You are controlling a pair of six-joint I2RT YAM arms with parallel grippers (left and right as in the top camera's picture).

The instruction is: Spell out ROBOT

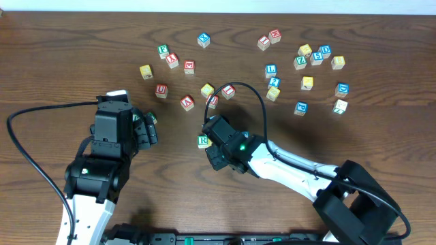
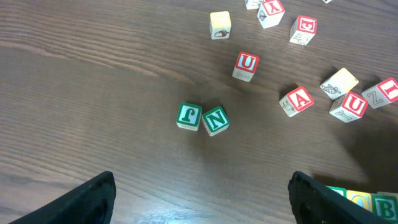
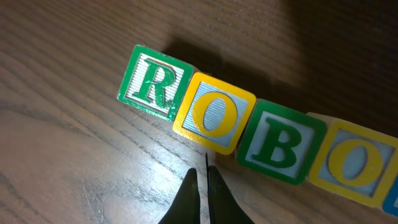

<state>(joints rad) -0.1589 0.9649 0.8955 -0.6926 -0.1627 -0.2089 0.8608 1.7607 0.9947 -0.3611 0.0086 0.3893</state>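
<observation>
In the right wrist view the cubes lie in a touching row: green-framed R [image 3: 151, 84], yellow O [image 3: 214, 114], green-framed B [image 3: 281, 142], a second yellow O [image 3: 354, 163]. A blue sliver at the frame's right edge follows them, its letter cut off. My right gripper [image 3: 202, 171] is shut and empty, its tips just in front of the first O. From overhead the R, a sliver of the yellow O and part of a blue cube show beside my right gripper [image 1: 216, 151]. My left gripper [image 2: 202, 205] stands open and empty. The row's end [image 2: 357, 199] shows at that view's lower right.
Green J [image 2: 189, 116] and N [image 2: 216, 120] cubes lie just ahead of the left gripper [image 1: 151, 129]. Red-lettered U [image 2: 247, 64] and A [image 2: 297, 101] cubes and a plain yellow one [image 2: 220, 24] lie beyond. Several more cubes are scattered across the far right of the table [image 1: 320, 58].
</observation>
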